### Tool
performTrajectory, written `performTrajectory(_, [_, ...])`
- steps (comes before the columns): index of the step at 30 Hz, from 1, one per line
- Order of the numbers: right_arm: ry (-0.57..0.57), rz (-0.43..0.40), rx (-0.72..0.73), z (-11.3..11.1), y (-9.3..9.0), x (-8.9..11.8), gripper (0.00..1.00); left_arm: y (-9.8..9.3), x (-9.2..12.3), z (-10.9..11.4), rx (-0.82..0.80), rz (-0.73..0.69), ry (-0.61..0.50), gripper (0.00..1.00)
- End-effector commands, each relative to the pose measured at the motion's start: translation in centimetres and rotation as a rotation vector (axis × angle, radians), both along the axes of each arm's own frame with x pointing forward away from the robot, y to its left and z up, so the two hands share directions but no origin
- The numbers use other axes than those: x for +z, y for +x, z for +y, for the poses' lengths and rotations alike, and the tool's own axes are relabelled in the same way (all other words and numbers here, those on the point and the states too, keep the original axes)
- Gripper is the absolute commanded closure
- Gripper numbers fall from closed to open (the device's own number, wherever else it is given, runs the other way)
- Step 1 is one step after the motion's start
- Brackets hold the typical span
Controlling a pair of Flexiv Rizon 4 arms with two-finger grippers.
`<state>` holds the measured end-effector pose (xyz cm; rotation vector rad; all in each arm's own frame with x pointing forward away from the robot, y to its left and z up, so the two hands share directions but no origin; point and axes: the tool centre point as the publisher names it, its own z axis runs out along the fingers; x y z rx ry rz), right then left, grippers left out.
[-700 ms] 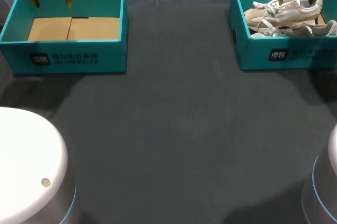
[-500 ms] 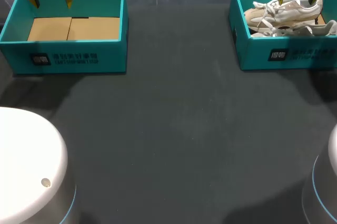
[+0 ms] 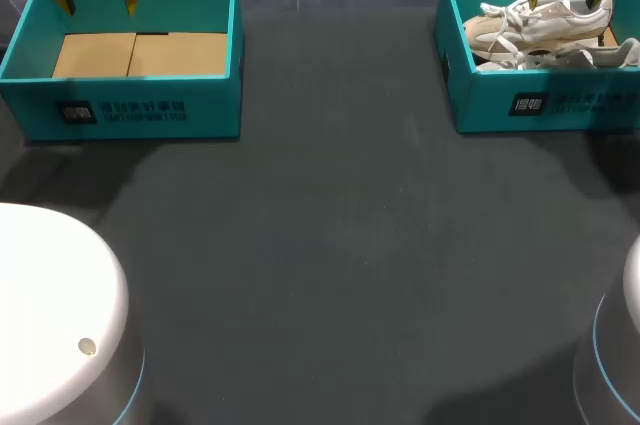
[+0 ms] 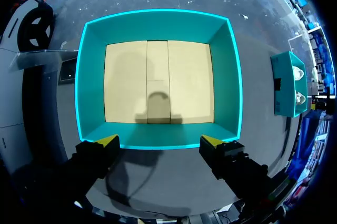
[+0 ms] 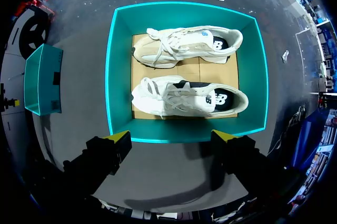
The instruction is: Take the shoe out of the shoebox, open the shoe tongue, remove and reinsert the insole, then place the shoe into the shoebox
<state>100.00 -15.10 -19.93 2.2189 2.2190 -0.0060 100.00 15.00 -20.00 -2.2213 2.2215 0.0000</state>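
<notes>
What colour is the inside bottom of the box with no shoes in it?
Tan, like plain cardboard, inside the teal empty box. The left wrist view shows it best.

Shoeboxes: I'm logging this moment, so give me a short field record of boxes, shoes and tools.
left shoebox: empty, bare cardboard floor
right shoebox: holds both sneakers
left tool: open, empty, above left shoebox
right tool: open, empty, above right shoebox
near sneaker: white, laced, nearer the right tool
far sneaker: white, beside it, toes same way
</notes>
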Motion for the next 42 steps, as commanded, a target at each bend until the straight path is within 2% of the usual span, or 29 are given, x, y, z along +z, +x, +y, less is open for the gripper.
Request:
performTrajectory(1, [0.0, 0.0, 0.0, 0.0, 0.0, 0.0, 0.0, 0.0, 0.0, 0.0, 0.0, 0.0, 0.0, 0.0])
performTrajectory(6, [-0.037, 0.004, -0.012, -0.8, 0.0, -0.5, 0.0, 0.0, 0.0, 0.0, 0.0, 0.0, 0.0, 0.0])
performTrajectory(20, [-0.097, -0.014, -0.063, -6.5, 0.0, -1.8, 0.0, 0.0, 0.0, 0.0, 0.0, 0.0, 0.0, 0.0])
performTrajectory(27, [-0.121, -0.011, -0.083, -9.3, 0.4, -3.3, 0.0, 0.0, 0.0, 0.0, 0.0, 0.0, 0.0, 0.0])
performTrajectory(34, [-0.133, 0.017, -0.104, -12.2, 0.8, -5.8, 0.0, 0.0, 0.0, 0.0, 0.0, 0.0, 0.0, 0.0])
performTrajectory(39, [-0.14, 0.027, -0.114, -13.5, 1.1, -7.0, 0.07, 0.0, 0.0, 0.0, 0.0, 0.0, 0.0, 0.0])
performTrajectory(42, [-0.147, 0.032, -0.114, -14.1, 1.3, -7.8, 0.16, 0.0, 0.0, 0.0, 0.0, 0.0, 0.0, 0.0])
